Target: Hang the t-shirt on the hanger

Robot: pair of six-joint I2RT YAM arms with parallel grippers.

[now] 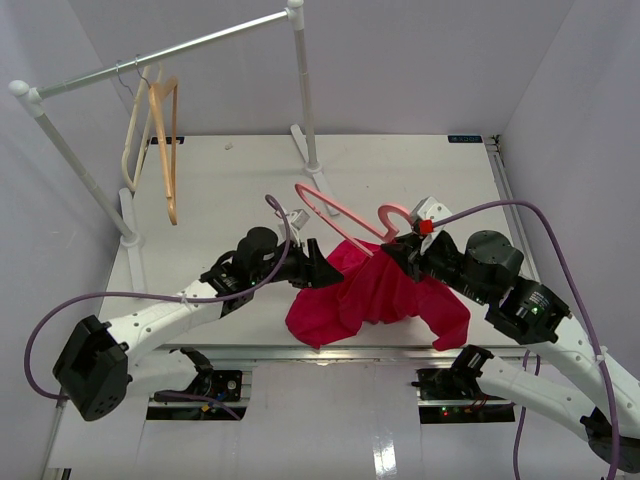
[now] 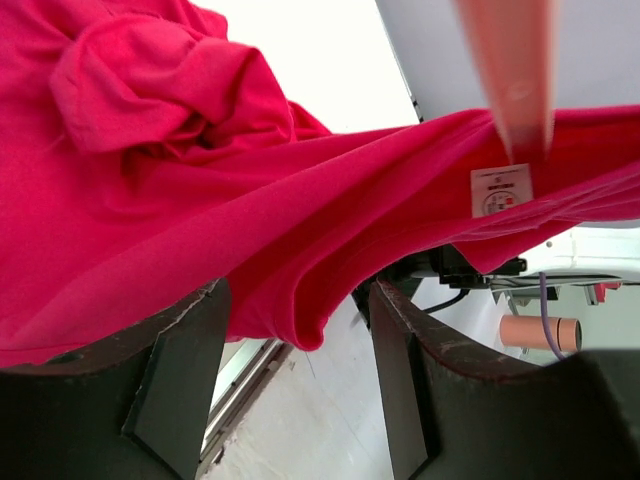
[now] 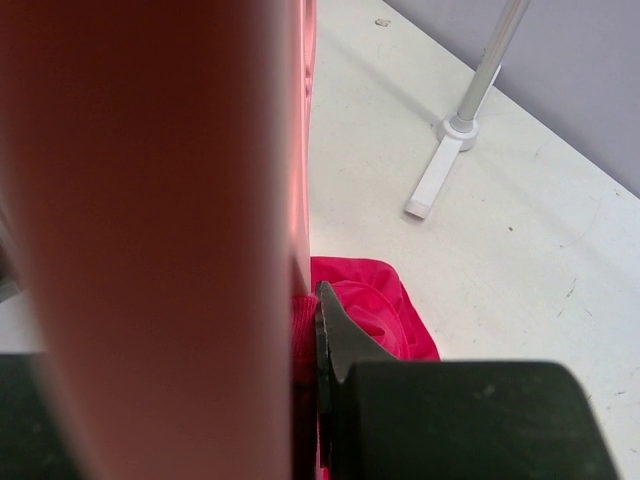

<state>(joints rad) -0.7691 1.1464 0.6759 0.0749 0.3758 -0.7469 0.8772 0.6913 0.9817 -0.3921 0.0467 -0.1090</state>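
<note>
Starting nearest you: t-shirt (image 1: pixel 375 295) hangs bunched btwn the two arms, low hem by the near edge of the table (image 1: pixel 420 170), upper part lifted to the grippers. Your left gripper (image 1: pixel 312 265) sits at the shirt's upper left. Wrist cam shows its fingers (image 2: pixel 170 390) spread, w/ a red fold sagging into the gap. Cloth lies behind one finger and a gap stays open to the other, so nothing is pinched. White label (image 2: pixel 501 190) shows on the cloth under a blurred pink bar. Your right gripper (image 1: pixel 408 250) is pressed together on the hanger (image 1: pixel 335 212) close to its hook. That wrist cam is mostly pink plastic against one finger (image 3: pixel 450 420). One hanger arm runs into the red cloth; the other shoulder end sticks out free, up-left. Further back, far left: rack (image 1: pixel 200 45) w/ tan hanger (image 1: pixel 168 150) and cream hanger (image 1: pixel 130 145) on its rail.
</note>
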